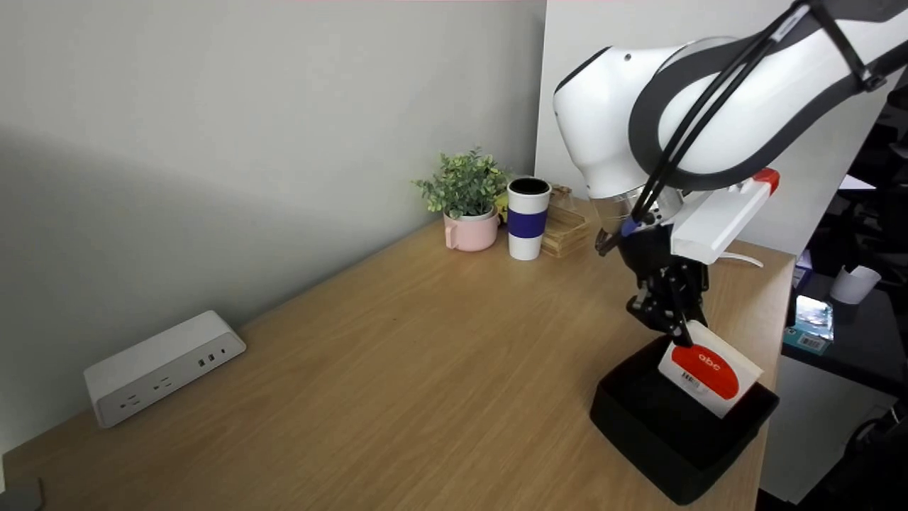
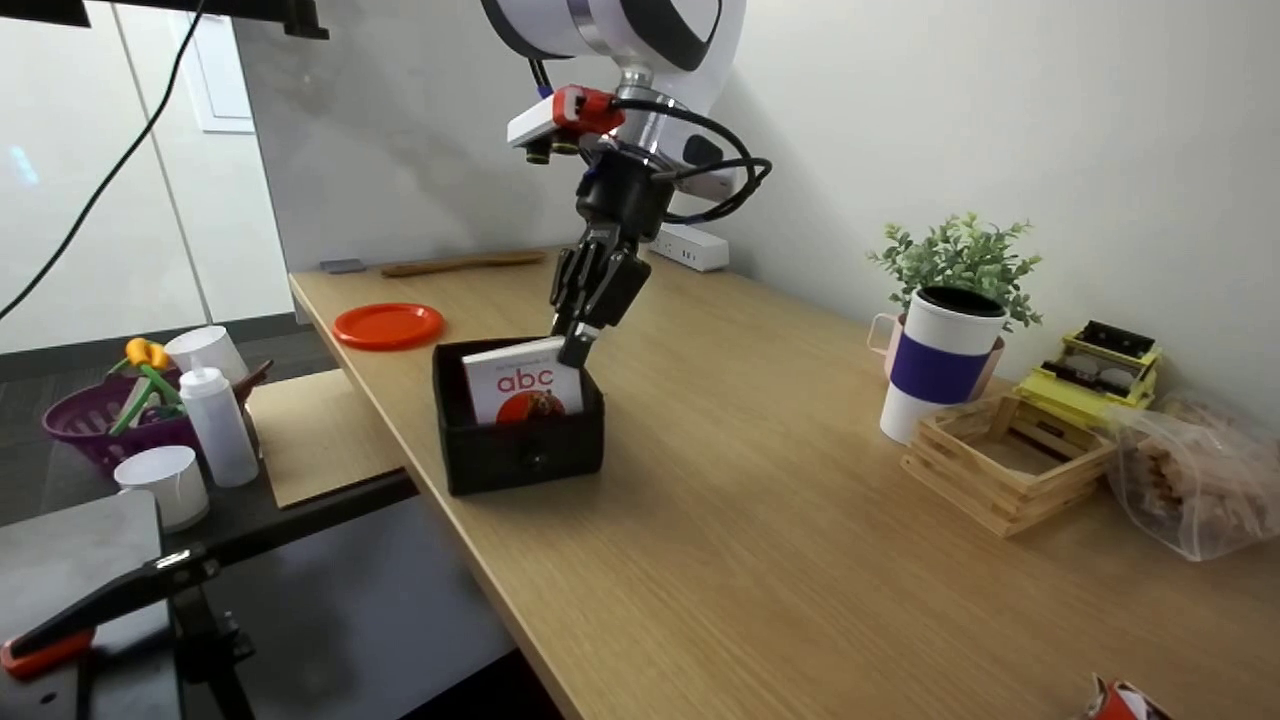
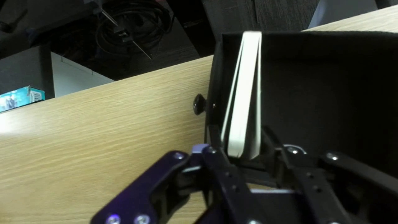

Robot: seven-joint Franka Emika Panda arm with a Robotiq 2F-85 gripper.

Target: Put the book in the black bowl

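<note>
The black jointed claw (image 3: 241, 135) releases an upper corner of the small white square book (image 1: 711, 372) printed with red, tilted partly inside the matte black boxy bowl (image 1: 638, 442) in the lower right of an exterior view

Tbl top (image 2: 750, 500) looks smooth, grained wood from here; blk bowl (image 1: 649, 454) matt, its knob (image 3: 199, 104) glossy. Book (image 3: 244, 93): paper pgs. Crate (image 2: 965, 482): bare wood. Bag (image 2: 1190, 485): thin clr plastic. Red plate (image 2: 388, 326): smooth plastic.
</note>
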